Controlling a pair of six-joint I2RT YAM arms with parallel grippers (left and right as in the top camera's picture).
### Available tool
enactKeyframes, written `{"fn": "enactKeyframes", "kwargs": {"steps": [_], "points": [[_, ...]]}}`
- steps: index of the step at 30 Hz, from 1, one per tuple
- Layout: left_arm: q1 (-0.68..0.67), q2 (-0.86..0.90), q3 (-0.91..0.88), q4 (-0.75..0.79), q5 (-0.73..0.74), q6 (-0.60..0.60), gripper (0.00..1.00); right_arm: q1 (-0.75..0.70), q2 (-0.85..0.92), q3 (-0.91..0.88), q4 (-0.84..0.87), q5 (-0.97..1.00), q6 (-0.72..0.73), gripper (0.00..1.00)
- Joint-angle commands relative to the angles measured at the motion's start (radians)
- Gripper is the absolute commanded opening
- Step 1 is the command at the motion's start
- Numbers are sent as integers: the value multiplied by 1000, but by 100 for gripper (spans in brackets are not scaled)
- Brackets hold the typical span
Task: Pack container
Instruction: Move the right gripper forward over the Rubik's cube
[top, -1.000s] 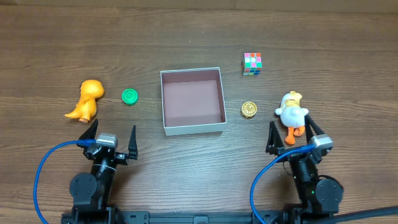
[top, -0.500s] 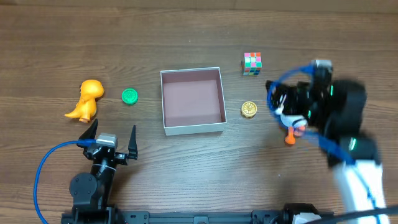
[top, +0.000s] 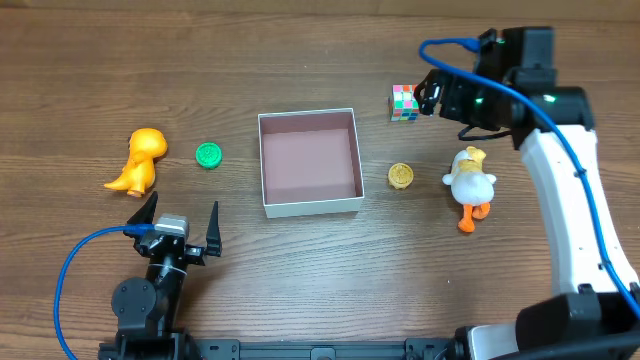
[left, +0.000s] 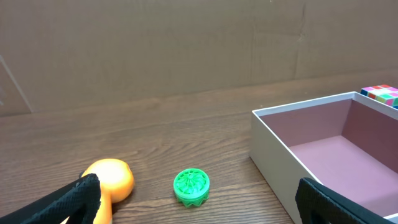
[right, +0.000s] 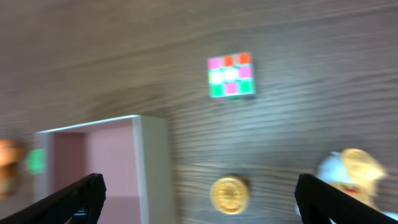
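Observation:
The container (top: 312, 207) is a square white box with a pinkish-brown floor, empty, at the table's middle. It also shows in the left wrist view (left: 280, 149) and the right wrist view (right: 152, 168). A multicoloured cube (top: 405, 101), a gold coin (top: 400, 176) and a white duck (top: 470, 180) lie to its right. An orange dinosaur (top: 138, 160) and a green cap (top: 208, 155) lie to its left. My right gripper (top: 438, 96) hovers high beside the cube, open and empty (right: 199, 202). My left gripper (top: 178, 222) rests open near the front edge, facing the green cap (left: 191, 185).
The right wrist view looks down on the cube (right: 231, 76), the coin (right: 230, 194) and the duck (right: 348, 171). The left wrist view shows the dinosaur (left: 111, 180) and the cube (left: 380, 93) beyond the box. A brown cardboard wall stands at the back.
My right arm has swung from the front right to the back right, beside the cube. The left arm and the toys have not moved.

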Motion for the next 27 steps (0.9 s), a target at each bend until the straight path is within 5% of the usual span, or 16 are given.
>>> {"fn": "enactKeyframes", "kwargs": {"steps": [1,27], "points": [[8,-10,-3,0,-3,9,100,64,37,34,17,220,19,100],[8,-10,-3,0,-3,9,100,92,290,26,323,275,-41,100]]}}
